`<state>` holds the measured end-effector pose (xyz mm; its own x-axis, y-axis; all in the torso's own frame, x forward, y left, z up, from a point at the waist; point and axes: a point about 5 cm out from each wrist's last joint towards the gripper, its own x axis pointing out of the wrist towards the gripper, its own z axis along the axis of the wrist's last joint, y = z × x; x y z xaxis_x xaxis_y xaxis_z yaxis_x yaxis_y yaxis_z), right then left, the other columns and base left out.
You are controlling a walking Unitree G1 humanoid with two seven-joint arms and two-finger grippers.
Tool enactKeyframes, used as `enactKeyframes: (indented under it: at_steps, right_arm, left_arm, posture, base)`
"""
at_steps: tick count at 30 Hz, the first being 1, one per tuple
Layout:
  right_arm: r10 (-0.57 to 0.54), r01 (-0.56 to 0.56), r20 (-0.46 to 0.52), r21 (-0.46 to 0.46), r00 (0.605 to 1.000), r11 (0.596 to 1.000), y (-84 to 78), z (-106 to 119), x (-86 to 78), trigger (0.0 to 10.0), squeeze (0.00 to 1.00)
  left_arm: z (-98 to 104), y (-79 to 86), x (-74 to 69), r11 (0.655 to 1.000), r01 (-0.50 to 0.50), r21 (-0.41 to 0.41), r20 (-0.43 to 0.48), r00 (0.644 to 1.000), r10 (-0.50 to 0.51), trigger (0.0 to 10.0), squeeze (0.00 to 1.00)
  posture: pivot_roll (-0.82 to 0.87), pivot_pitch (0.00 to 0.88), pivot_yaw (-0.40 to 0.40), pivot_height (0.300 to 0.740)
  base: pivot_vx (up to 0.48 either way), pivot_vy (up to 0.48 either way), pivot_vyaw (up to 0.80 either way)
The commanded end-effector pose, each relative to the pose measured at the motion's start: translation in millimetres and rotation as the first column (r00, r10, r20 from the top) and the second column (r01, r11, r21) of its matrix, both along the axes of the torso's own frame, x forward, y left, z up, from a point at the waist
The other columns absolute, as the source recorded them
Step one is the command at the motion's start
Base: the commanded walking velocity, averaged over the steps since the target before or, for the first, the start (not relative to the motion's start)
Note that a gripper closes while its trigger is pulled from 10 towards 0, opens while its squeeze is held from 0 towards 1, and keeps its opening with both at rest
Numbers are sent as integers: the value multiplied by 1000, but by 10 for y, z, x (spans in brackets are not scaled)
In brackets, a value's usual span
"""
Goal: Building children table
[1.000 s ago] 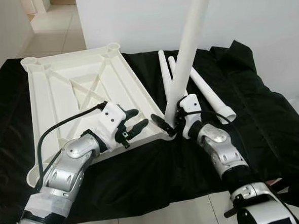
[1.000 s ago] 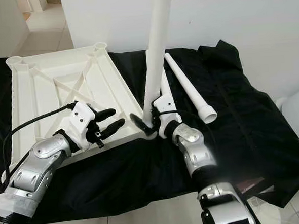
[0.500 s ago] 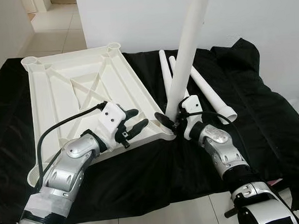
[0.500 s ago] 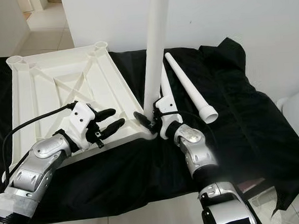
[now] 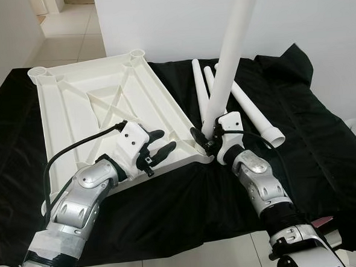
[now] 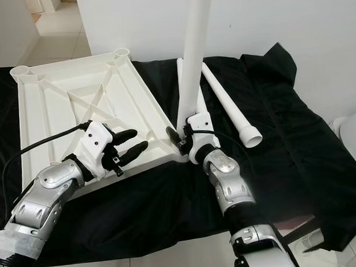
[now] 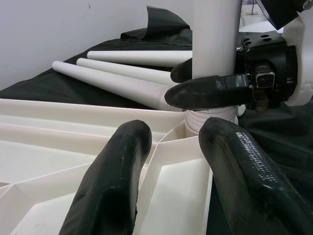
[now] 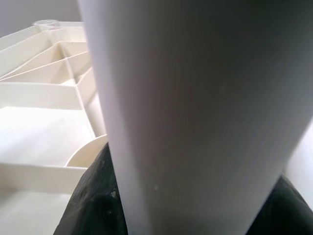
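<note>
The white table top (image 5: 98,111) lies upside down on a black cloth, ribs up. A long white table leg (image 5: 229,58) stands nearly upright at its near right corner socket (image 7: 208,120), threaded end at the socket. My right gripper (image 5: 203,138) is shut on the leg just above the socket; the leg (image 8: 195,117) fills that wrist's view. My left gripper (image 5: 158,150) hovers open over the top's near edge, left of the socket, its fingers (image 7: 112,191) pointing at it.
Three more white legs (image 5: 249,108) lie side by side on the black cloth (image 5: 311,137) behind and right of the held leg. A white wall stands behind. Tiled floor shows at the cloth's front edge and far left.
The held leg's base has shifted slightly right, still at the corner socket, and the leg leans about as before. The camera has moved slightly. The left gripper has stayed put.
</note>
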<state>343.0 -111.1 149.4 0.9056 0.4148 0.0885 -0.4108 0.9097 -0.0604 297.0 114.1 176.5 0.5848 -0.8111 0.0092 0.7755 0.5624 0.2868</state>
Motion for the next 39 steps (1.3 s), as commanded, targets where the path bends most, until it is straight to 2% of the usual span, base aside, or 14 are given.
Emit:
enactKeyframes:
  at_steps: [1, 3, 7, 8, 10, 15, 22, 24, 25, 32, 33, 34, 37, 39]
  right_arm:
    - [-86, 87, -51, 10, 995, 996, -73, -95, -22, 10000, 0]
    - [-86, 87, -51, 10, 995, 996, -73, -95, -22, 10000, 0]
    - [-251, 258, -73, 102, 965, 961, 79, -129, -107, 10000, 0]
    - [-251, 258, -73, 102, 965, 961, 79, -129, -107, 10000, 0]
    - [-368, 379, -97, 162, 925, 911, 244, -121, -206, 10000, 0]
    - [-357, 371, -110, 170, 928, 913, 335, -100, -248, 10000, 0]
    - [-375, 387, -104, 156, 921, 909, 224, -98, -236, 10000, 0]
    - [-372, 386, -107, 168, 922, 907, 230, -84, -243, 10000, 59]
    - [-357, 369, -99, 182, 929, 911, 232, -63, -248, 10000, 1000]
    - [-322, 323, -39, 198, 946, 925, 173, 25, -260, 10000, 1000]
    - [-302, 301, -28, 198, 953, 933, 134, 37, -253, 10000, 804]
    - [-258, 256, -15, 185, 966, 949, 89, 45, -243, 10000, 27]
    - [-215, 213, -5, 179, 977, 961, 69, 49, -242, 10000, 0]
    - [-69, 65, 32, 125, 997, 990, 1, 60, -225, 10000, 0]
  left_arm:
    - [-32, -37, -53, 997, 76, 24, -20, 997, -76, 10000, 0]
    - [-32, -37, -53, 997, 76, 24, -20, 997, -76, 10000, 0]
    - [-46, -29, -62, 997, 74, 25, -24, 997, -73, 10000, 0]
    - [-46, -29, -62, 997, 74, 25, -24, 997, -73, 10000, 0]
    - [-50, -37, -65, 997, 74, 21, -26, 997, -74, 10000, 0]
    - [-53, -40, -64, 997, 75, 21, -27, 997, -75, 10000, 0]
    - [-52, -48, -59, 997, 80, 23, -24, 997, -79, 10000, 0]
    - [-48, -48, -57, 997, 79, 23, -23, 997, -78, 10000, 0]
    - [-50, -50, -57, 997, 78, 22, -22, 997, -78, 10000, 0]
    - [-54, -54, -60, 997, 78, 21, -21, 997, -77, 10000, 0]
    - [-56, -54, -59, 997, 77, 20, -21, 997, -76, 10000, 0]
    - [-57, -56, -57, 997, 76, 20, -20, 997, -76, 10000, 0]
    - [-55, -56, -54, 997, 76, 19, -18, 997, -76, 10000, 0]
    - [-47, -57, -44, 997, 79, 20, -14, 997, -78, 10000, 0]
  posture:
    - [-22, 84, -43, 740]
    - [-22, 84, -43, 740]
    - [-22, 86, -43, 740]
    - [-22, 86, -43, 740]
    - [-22, 87, -45, 740]
    - [-22, 86, -44, 740]
    - [-19, 73, -50, 740]
    - [-19, 71, -51, 740]
    - [-18, 67, -54, 740]
    - [-18, 62, -58, 740]
    - [-19, 58, -60, 740]
    - [-19, 56, -61, 740]
    - [-19, 53, -62, 740]
    - [-24, 48, -57, 740]
  base:
    - [0, 0, 0]
    - [0, 0, 0]
    - [0, 0, 0]
    - [0, 0, 0]
    - [0, 0, 0]
    - [0, 0, 0]
    - [0, 0, 0]
    - [0, 0, 0]
    - [0, 0, 0]
    - [0, 0, 0]
    - [0, 0, 0]
    - [0, 0, 0]
    - [0, 0, 0]
    - [0, 0, 0]
